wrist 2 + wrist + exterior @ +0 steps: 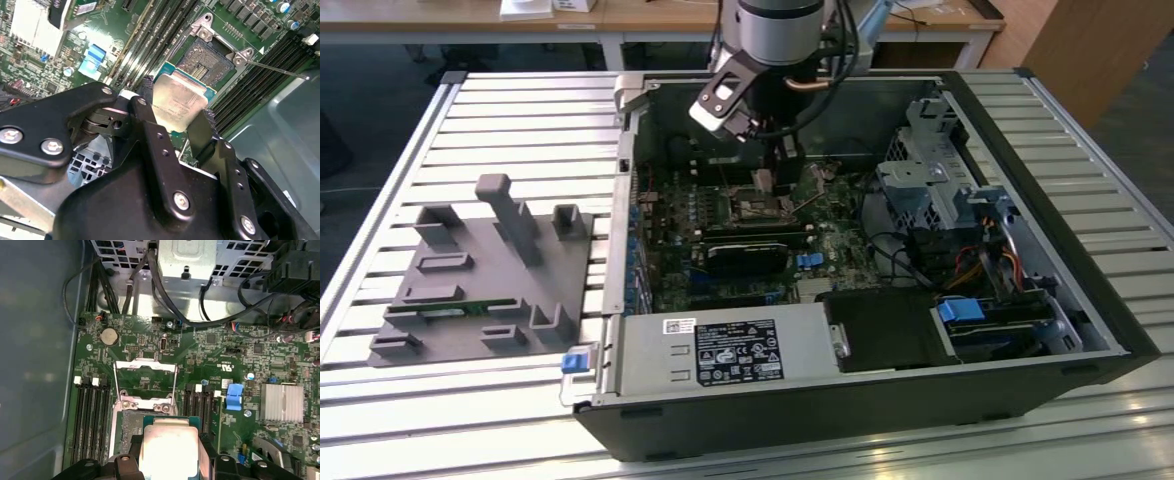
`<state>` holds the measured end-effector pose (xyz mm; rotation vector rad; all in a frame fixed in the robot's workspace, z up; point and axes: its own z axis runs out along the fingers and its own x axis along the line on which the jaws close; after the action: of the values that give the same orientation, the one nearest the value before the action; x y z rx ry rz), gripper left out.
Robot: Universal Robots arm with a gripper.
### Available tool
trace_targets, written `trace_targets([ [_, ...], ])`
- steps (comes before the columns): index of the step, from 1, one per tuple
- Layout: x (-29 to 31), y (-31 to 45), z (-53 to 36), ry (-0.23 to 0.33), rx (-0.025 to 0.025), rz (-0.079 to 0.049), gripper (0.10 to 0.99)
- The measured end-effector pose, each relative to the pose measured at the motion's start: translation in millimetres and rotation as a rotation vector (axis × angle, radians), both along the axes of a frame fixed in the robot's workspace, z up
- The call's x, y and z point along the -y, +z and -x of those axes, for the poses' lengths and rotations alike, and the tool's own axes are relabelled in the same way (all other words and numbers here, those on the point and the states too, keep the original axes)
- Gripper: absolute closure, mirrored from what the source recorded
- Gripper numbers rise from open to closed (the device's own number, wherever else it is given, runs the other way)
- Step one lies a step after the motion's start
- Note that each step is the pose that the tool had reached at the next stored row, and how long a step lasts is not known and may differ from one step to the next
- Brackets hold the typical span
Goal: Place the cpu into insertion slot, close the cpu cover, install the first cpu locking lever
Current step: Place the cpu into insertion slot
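My gripper (175, 114) is shut on the cpu (179, 102), a flat square chip with a pale silver face and green edge; a black finger (145, 107) presses on each of two opposite sides. The chip hangs tilted just above the insertion slot (207, 57), whose dark centre is partly exposed. In the first wrist view the cpu (169, 447) covers part of the insertion slot (131, 422), and the cpu cover (145, 366) stands swung open beyond it. A thin locking lever (280, 70) sticks out beside the slot. In the exterior view the gripper (782, 180) reaches down into the case over the insertion slot (761, 207).
The open computer case (1107, 330) lies on a slatted table. Memory slots (90, 415) flank the socket, near a blue clip (234, 396) and a silver heatsink (282, 402). Black cables (165, 295) run by the drive cage (941, 170). A grey fixture tray (480, 270) sits at the exterior view's left.
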<state>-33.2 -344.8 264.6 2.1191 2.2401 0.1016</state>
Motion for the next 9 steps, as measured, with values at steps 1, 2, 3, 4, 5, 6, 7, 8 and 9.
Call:
trace_targets([
  [1, -2.1, -1.6, 0.0, 0.000, -0.0001, 0.001, 0.561],
  [2, -4.1, -3.6, 0.1, -0.001, -0.0001, 0.002, 0.561],
  [3, -5.7, -5.4, 0.2, -0.003, 0.0000, 0.003, 0.561],
  [4, -7.2, -7.2, 0.6, -0.005, 0.0000, 0.003, 0.561],
  [5, -8.5, -9.1, 1.1, -0.007, 0.0000, 0.003, 0.561],
  [6, -9.6, -10.8, 1.8, -0.008, 0.0001, 0.003, 0.561],
  [7, -11.0, -12.6, 2.4, -0.008, 0.0000, 0.003, 0.561],
  [8, -12.5, -14.4, 3.2, -0.008, 0.0000, 0.004, 0.561],
  [9, -13.9, -16.4, 4.1, -0.008, 0.0000, 0.004, 0.561],
])
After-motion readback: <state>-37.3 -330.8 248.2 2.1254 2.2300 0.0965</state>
